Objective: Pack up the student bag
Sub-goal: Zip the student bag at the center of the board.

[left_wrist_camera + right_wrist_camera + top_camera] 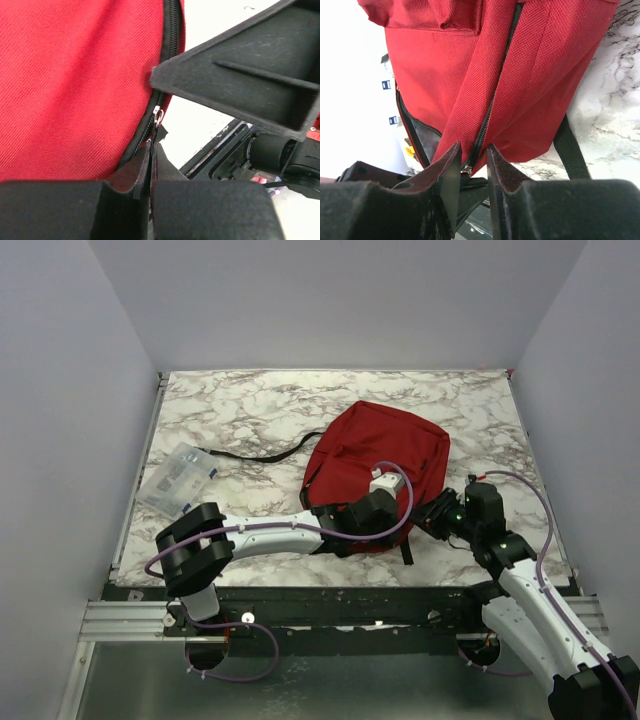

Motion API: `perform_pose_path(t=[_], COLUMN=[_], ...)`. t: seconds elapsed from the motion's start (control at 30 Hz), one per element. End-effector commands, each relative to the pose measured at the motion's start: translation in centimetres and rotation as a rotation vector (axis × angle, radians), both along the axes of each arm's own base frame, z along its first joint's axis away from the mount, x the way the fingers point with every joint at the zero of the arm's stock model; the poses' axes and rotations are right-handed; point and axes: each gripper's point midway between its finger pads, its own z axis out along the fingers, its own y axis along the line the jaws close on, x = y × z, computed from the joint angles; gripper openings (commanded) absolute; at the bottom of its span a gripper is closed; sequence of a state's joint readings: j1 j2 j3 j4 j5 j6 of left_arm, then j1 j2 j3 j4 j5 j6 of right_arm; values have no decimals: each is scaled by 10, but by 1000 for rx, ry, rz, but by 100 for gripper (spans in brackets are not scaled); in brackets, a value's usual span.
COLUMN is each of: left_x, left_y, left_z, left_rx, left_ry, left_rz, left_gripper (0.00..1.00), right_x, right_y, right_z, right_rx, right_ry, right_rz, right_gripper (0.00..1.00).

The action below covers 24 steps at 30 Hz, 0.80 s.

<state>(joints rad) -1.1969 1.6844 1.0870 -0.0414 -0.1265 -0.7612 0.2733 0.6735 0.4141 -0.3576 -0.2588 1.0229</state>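
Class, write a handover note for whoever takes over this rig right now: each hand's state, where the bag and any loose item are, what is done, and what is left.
Left hand: shut on the black zip pull at the near edge of the student bag.
Right hand: open, fingers either side of the zip line, gripping nothing.
The bag lies flat on the table. A clear packet lies to its left, outside it.
Done: zip pull grasped.
Left, probably: unzip the bag, put the packet in, close it. What is inside the bag cannot be seen.
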Motion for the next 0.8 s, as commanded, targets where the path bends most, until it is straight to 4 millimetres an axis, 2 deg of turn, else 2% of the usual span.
perform_pose_path(t=[0.0,0.2,0.33,0.43,0.5,0.57,0.6,0.63,0.77], left_x=[3,-13,-27,-32,-33,-28,-25,-18,-12], left_y=[4,-1,-7,-12,-7,1,9,19,62], left_z=[-3,11,15,10,3,-5,-12,-16,-30], left_rx=[48,-1,-24,-24,-9,17,57,104,235], left_ry=[-2,3,34,59,85,86,95,85,72], left_rz=[-5,-108,-191,-220,-193,-144,-115,-63,26], left_gripper=[0,0,0,0,0,0,0,0,0], right_x=[-5,-5,-2,-1,0,3,6,8,13], right_y=[-3,5,10,9,1,-5,-11,-17,-40], right_z=[-8,-12,-7,-12,-20,-23,-22,-21,-13], right_rx=[-13,38,80,73,54,46,27,6,-133], right_ry=[32,32,27,41,61,51,41,35,13], right_rz=[-13,11,7,-2,-52,-100,-135,-166,-223], right_gripper=[33,40,43,47,39,21,7,1,0])
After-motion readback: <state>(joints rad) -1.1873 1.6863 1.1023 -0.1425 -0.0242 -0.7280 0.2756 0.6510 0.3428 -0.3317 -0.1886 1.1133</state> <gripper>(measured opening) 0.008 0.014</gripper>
